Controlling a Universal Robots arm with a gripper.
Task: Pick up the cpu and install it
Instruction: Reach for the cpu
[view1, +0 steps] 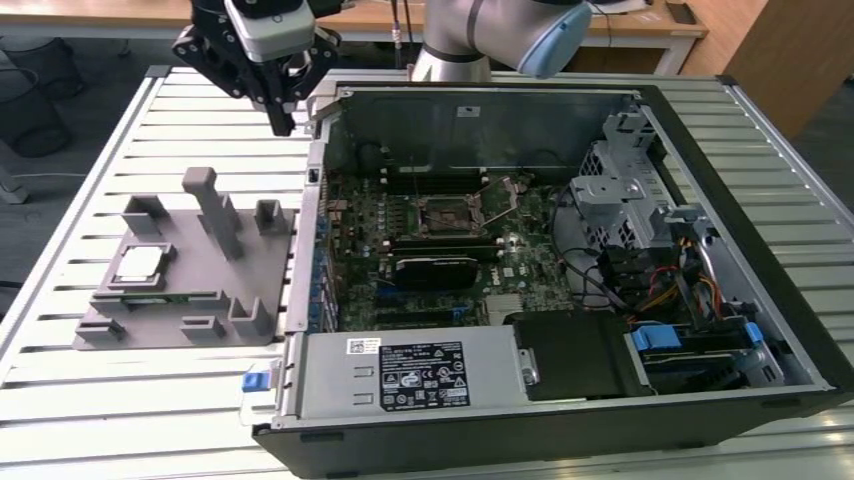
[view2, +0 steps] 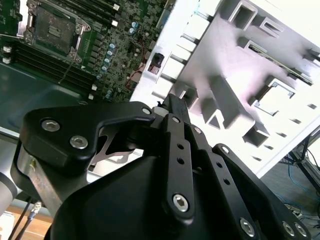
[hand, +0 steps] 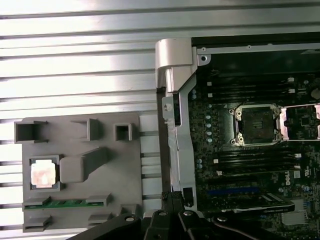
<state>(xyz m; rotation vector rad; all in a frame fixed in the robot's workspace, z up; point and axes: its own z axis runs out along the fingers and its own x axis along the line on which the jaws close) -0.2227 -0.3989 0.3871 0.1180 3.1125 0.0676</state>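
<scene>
Shiny metal cpu (hand: 42, 174), matt grey plastic fixture (hand: 70, 131)

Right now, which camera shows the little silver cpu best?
The first wrist view: it looks straight down on the cpu in its grey fixture. The exterior view shows the cpu at a slant. In the second wrist view, glare makes it too hard to tell.
</scene>
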